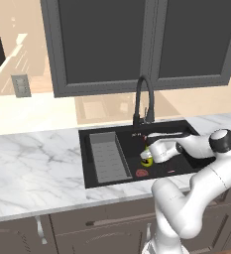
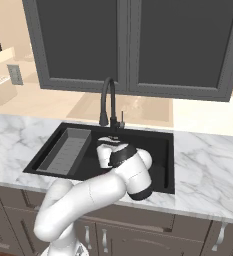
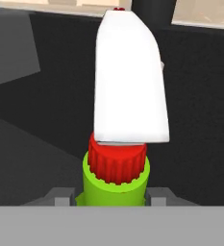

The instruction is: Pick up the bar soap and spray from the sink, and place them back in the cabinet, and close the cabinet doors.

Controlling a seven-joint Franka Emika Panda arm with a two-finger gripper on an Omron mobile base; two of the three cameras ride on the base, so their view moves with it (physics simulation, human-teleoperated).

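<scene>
I see claw [image 3: 111, 198] low in black sink [image 1: 181, 128], 2 fingertips [image 3: 60, 196] clamped on green neck of upright spray [image 3: 117, 180]; white nozzle faces camera.

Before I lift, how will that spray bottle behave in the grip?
The spray bottle looks rigid plastic, so probably stiff. Its tall white nozzle sits high above the gripper, whose fingers flank the green neck, so it may tip or swing. The smooth round neck could twist or slip.
</scene>
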